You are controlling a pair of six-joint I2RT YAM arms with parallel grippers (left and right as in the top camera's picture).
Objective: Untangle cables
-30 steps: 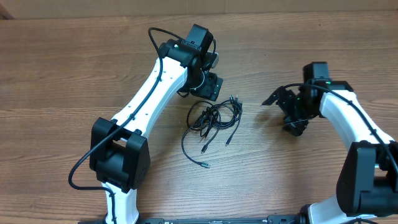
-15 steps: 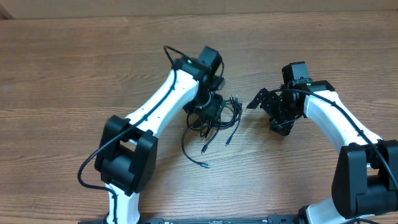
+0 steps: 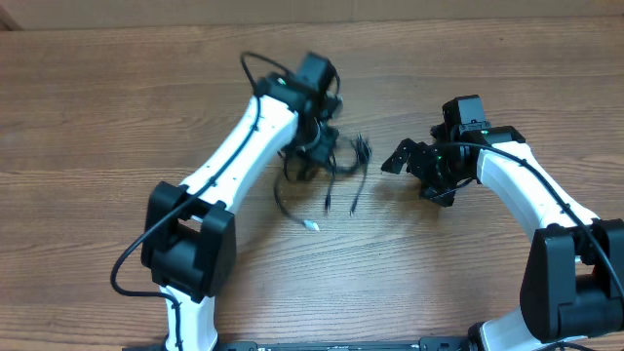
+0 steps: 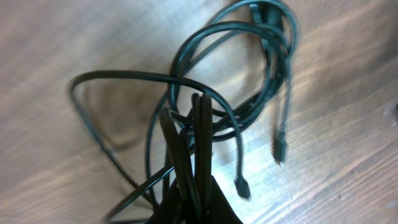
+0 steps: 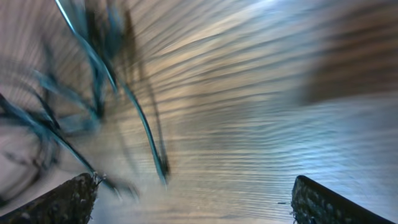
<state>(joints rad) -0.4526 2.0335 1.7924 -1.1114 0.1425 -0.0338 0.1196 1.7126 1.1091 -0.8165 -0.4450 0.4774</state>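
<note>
The left gripper (image 3: 314,154) is seen closed, and in the left wrist view its fingers (image 4: 186,163) are pressed together on several strands of the black cables (image 4: 249,74). From that grip the cables fan outward in overlapping loops. Two loose ends with small plug connectors (image 4: 242,186) are seen below the loops, toward the right. From overhead the cables (image 3: 336,175) are found near the middle of the desk (image 3: 487,58), with most of the bundle under and just right of the left gripper. One long strand trails toward the near side and ends in a pale plug (image 3: 312,226). Whether the trailing ends rest on the wood cannot be told.

The right gripper (image 3: 405,156) is held with its jaws wide apart, just right of the bundle and clear of it. A narrow strip of bare wood is left between them. In the right wrist view the cables (image 5: 124,93) are shown only as blurred streaks at the upper left, ahead of the spread gripper (image 5: 199,205).

Bare wood is seen on every side of the bundle: widest to the left of the left arm, along the far side, and in front between the two arm bases. The far edge of the desk is seen running along the top of the overhead view.
</note>
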